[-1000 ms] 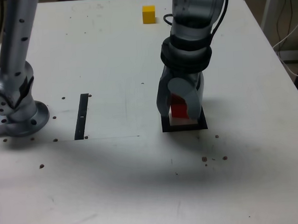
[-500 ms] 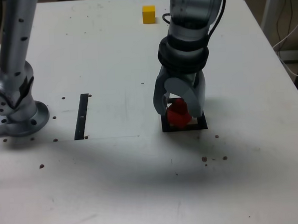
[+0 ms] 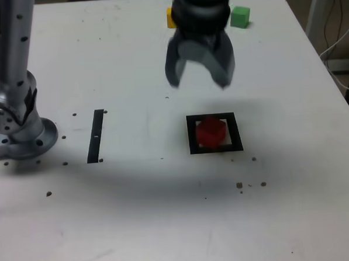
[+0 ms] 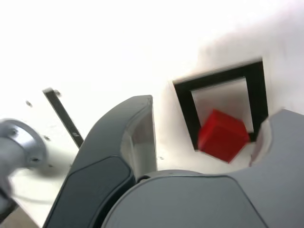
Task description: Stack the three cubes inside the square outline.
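Inside square outline [image 3: 215, 133]: red cube [image 3: 211, 132], turned askew. Pincer [image 3: 200, 79] above, spread, empty.

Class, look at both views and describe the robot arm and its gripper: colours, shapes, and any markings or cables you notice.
The arm is a silver-grey metal tube dotted with small dark screw holes, rising from a round flanged base. The gripper has two broad, curved grey fingers with rounded outer shells, below a ribbed black collar. No cable on the arm is visible now.

White table [image 3: 138, 226] carries a red cube [image 3: 211, 132] inside the square outline [image 3: 192, 135], below the jaws; yellow cube [image 3: 170, 17] and green cube [image 3: 240, 16] lie beyond them.
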